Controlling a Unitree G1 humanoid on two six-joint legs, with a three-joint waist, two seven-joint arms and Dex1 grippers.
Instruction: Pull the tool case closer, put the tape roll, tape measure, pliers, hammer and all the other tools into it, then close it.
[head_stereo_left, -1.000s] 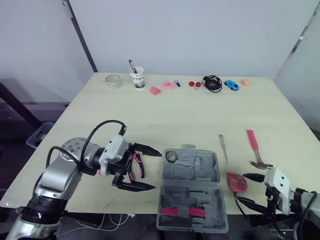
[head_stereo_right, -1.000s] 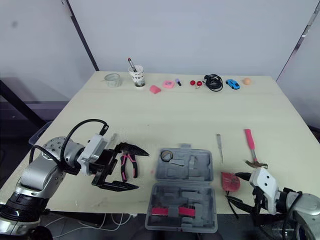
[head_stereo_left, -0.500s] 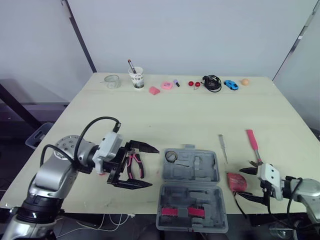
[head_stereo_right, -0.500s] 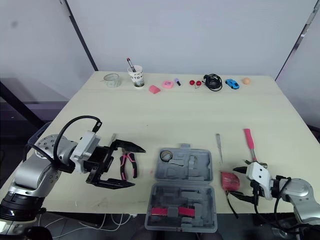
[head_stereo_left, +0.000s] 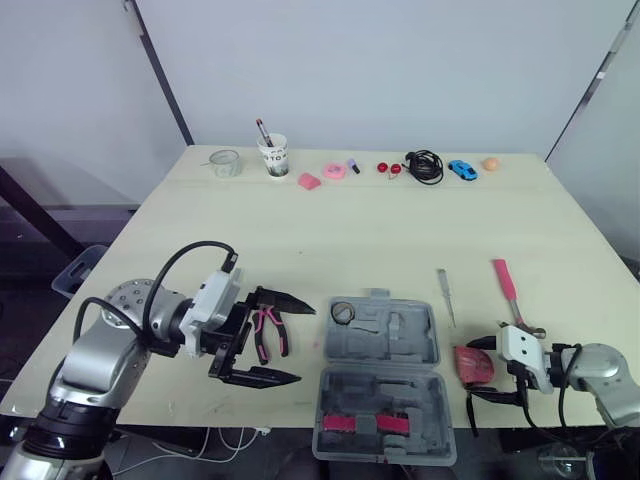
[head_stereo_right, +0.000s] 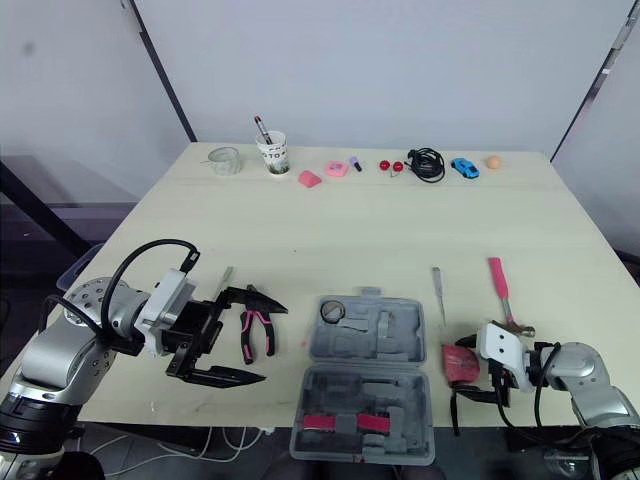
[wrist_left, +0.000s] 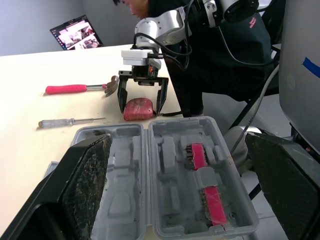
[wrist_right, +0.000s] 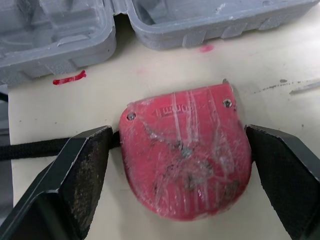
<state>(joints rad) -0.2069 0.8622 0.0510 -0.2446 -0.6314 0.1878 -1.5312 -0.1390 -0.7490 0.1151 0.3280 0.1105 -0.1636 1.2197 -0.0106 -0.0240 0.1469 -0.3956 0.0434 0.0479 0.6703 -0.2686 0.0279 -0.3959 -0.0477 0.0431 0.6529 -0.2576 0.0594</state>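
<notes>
Red, rounded plastic tape measure (wrist_right: 186, 155) lies flat on the table just right of the open grey moulded-plastic tool case (head_stereo_left: 400, 345), apart from it. Right gripper (head_stereo_left: 480, 368) is low over it, black fingers spread wide, one on either flank, nothing clamped yet. Body is squat, no real long axis; a black strap trails off one side. Judgement: right arm's pick; close, lift, carry left into the case. Left gripper (head_stereo_left: 303, 343) gapes empty left of the case, beside the pink-handled pliers (head_stereo_left: 270, 333).

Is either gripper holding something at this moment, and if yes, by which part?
Nothing is held. The right gripper is open, with one finger on each side of the red tape measure. The left gripper is open near the pliers.
</notes>
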